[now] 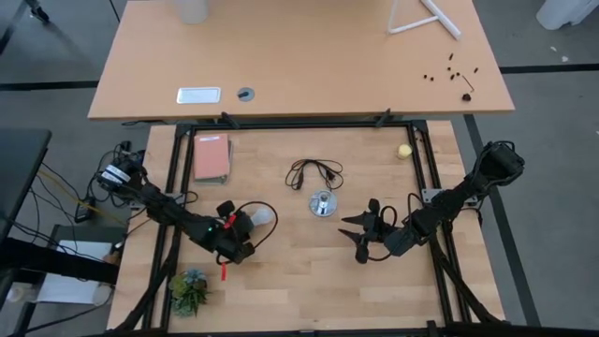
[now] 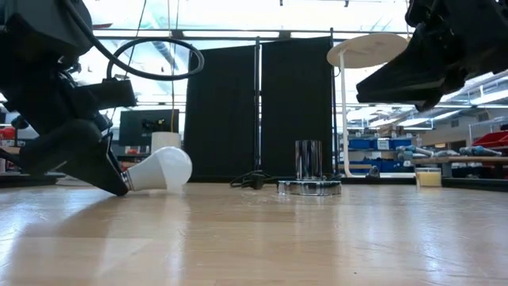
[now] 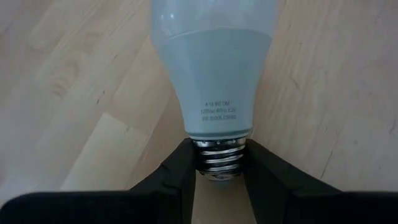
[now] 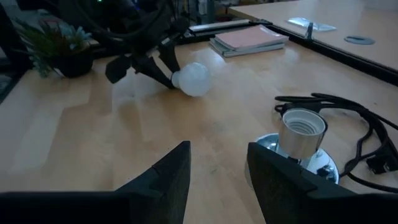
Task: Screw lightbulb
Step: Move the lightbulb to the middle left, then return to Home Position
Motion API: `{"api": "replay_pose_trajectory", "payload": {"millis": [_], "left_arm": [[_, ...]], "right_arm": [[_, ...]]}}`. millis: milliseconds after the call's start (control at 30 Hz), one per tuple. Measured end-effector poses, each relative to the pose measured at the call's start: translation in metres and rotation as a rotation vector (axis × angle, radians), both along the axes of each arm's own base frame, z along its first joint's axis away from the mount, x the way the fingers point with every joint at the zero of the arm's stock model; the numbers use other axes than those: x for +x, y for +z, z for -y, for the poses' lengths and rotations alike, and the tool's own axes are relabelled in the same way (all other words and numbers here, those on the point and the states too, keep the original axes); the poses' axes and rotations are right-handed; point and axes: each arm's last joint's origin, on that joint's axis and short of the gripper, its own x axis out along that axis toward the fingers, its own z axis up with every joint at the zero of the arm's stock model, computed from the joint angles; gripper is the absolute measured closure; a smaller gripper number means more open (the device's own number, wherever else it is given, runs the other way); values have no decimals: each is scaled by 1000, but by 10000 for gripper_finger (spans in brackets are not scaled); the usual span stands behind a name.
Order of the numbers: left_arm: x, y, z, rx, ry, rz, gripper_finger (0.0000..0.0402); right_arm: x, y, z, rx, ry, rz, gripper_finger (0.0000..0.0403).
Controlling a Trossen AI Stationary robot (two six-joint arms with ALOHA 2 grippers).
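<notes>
Left wrist view: left gripper (image 3: 219, 177) clamps lightbulb (image 3: 214, 74) by its threads | right gripper (image 4: 217, 171) part-open, empty | lift gently, align threads over socket (image 4: 303, 134) ahead

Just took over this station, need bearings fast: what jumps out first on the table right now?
The white lightbulb lies on its side left of centre, the left gripper shut on its screw base. At the table's middle stands the shiny socket, open end up, its black cord coiled behind it. The right gripper hangs open and empty above the table, just right of the socket.
</notes>
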Motion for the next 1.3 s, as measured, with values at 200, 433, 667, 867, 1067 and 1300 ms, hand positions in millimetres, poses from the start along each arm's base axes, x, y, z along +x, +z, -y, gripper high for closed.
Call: {"api": "replay_pose_trajectory", "payload": {"millis": [200, 433, 667, 867, 1067, 1300], "left_arm": [[-1, -2, -1, -3, -2, 3, 268], [-1, -3, -1, -10, 28, 21, 237], [2, 1, 0, -5, 46, 23, 222], [7, 10, 3, 13, 45, -14, 217], [9, 14, 4, 19, 44, -28, 202], [15, 24, 7, 27, 44, -33, 188]], "right_arm": [[2, 5, -1, -2, 11, 39, 235], [3, 8, -2, -18, 21, 56, 235], [3, 8, -2, -18, 21, 56, 235], [3, 8, -2, -15, 21, 58, 235], [3, 8, -2, -6, 27, 63, 235], [3, 8, -3, 3, 38, 62, 235]]}}
